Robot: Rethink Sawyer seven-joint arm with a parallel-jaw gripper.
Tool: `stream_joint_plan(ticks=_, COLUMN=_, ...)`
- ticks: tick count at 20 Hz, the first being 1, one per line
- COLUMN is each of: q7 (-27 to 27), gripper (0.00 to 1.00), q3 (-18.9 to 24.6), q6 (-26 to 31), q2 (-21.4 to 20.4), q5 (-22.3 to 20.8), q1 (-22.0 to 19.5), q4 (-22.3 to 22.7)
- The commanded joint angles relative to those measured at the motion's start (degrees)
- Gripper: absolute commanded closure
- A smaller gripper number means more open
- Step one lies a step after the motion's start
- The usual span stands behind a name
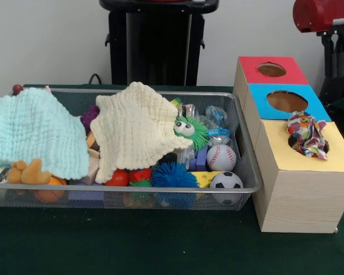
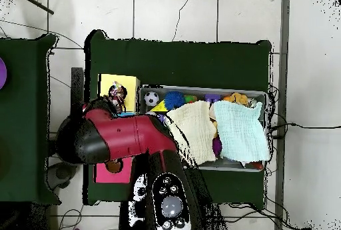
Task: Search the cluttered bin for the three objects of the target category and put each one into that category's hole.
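Cloths cover much of bin; patterned rag half in yellow hole; jaws' state impossible to tell.

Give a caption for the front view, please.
Two cloths cover a toy-filled wire bin; patterned fabric sits in the box's yellow hole.

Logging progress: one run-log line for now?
gripper: in view | patterned cloth: in yellow hole, part out | bin: two cloths on toys

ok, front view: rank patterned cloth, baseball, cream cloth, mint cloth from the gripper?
From the gripper, top right:
1. patterned cloth, at the yellow hole
2. baseball, bin's right end
3. cream cloth, bin's middle
4. mint cloth, bin's left end
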Motion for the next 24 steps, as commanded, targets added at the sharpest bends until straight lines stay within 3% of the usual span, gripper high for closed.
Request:
stream_joint_plan(ticks=1, q7=7.79, gripper=1.0, q3=-6.67, q6=-2.02, q2=3.09, q5=-4.57, q1=2.97, q4=-5.19)
stream_joint_plan(ticks=9, q7=8.73, gripper=1.0, q3=-9.68, q6=-5.72, q2=5.66, q5=-5.14, q1=5.35, q4=-7.44)
stream_joint_plan(ticks=24, q7=6.62, gripper=1.0, q3=-12.33, q6=-9.95, q2=8.87, q5=-6.23, q1=5.23, q4=-7.65)
